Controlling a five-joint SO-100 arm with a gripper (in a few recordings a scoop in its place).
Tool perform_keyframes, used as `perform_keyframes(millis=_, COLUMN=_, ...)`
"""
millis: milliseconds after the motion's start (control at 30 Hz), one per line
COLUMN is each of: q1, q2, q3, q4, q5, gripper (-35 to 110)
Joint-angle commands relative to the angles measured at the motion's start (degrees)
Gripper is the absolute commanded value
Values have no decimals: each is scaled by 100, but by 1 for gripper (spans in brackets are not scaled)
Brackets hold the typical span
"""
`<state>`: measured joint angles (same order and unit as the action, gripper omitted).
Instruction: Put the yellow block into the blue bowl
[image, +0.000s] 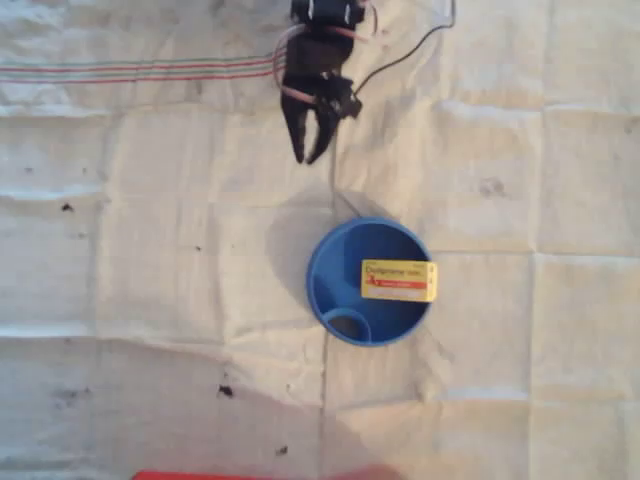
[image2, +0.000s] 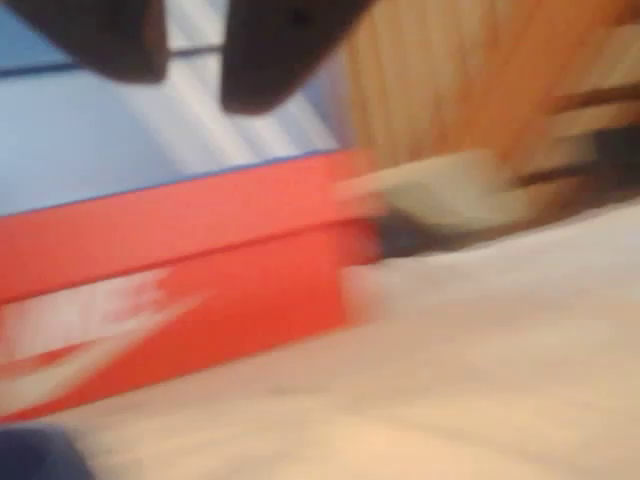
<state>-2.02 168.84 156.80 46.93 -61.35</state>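
In the overhead view the yellow block (image: 399, 280) lies flat inside the blue bowl (image: 335, 268), wide lettered face up, its right end against the bowl's right rim. The bowl's small ring (image: 347, 322) shows at its lower inner rim. My black gripper (image: 308, 158) hangs above the bowl in the picture, near the top edge and well apart from it. Its fingers point down at the cloth, open by a narrow gap, with nothing between them. The wrist view is blurred, with my two dark fingers (image2: 120, 40) at the top and a gap between them.
A creased white cloth (image: 150, 250) covers the table. A red box (image2: 180, 270) stands at the table's edge, also a red strip (image: 250, 475) at the overhead view's bottom. A wooden surface (image2: 450, 80) rises behind it. A black cable (image: 400, 55) runs from the arm.
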Motion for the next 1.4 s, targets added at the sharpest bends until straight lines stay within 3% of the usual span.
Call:
perform_keyframes(millis=0, q1=70, q2=1441, q3=870, q4=-422, q5=1529, gripper=0)
perform_keyframes(millis=200, q1=70, q2=2268, q3=1714, q4=-712, q5=3902, gripper=0)
perform_keyframes(millis=400, q1=79, q2=2224, q3=1969, q4=-721, q5=5133, gripper=0)
perform_keyframes(millis=833, q1=-668, q2=2224, q3=2250, q4=-765, q5=5238, gripper=0)
perform_keyframes(millis=1367, q1=-694, q2=2153, q3=2681, q4=-703, q5=5247, gripper=0)
